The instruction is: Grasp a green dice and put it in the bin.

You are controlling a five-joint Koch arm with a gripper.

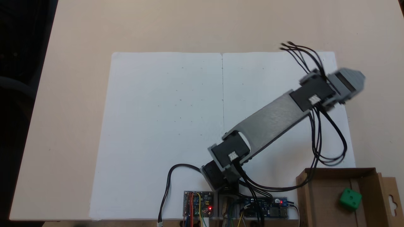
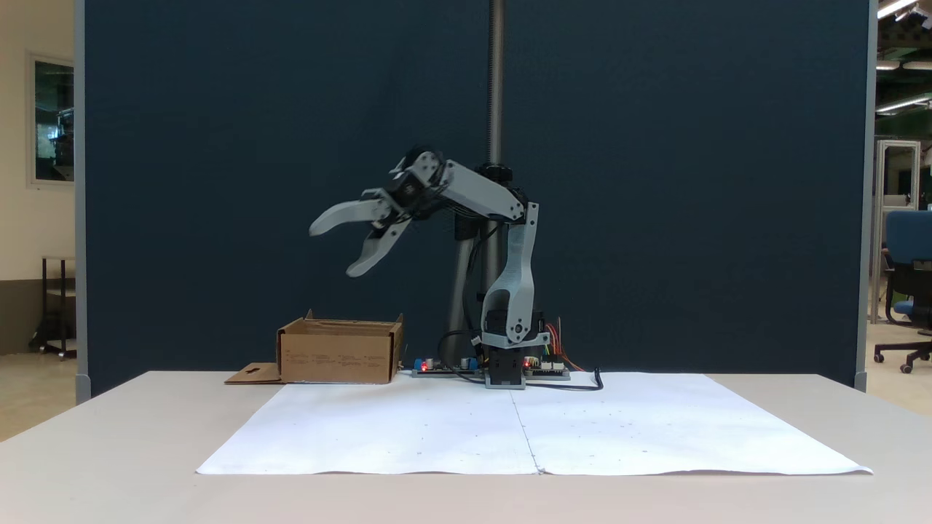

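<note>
Green dice (image 1: 350,198) lies inside the bin (image 1: 322,192); above the table, the gripper (image 2: 331,249) hangs with fingers (image 2: 342,216) spread apart, empty.

Bin (image 1: 318,189) cropped; blurred fingers (image 1: 350,80).

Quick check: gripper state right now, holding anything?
Gripper: jaws partly open, empty, raised above the table. The green dice already lies in the bin.

Tool (image 2: 333,247) raised above table, jaws partly open (nothing between); white paper (image 2: 531,429) on table (image 2: 109,451).
</note>
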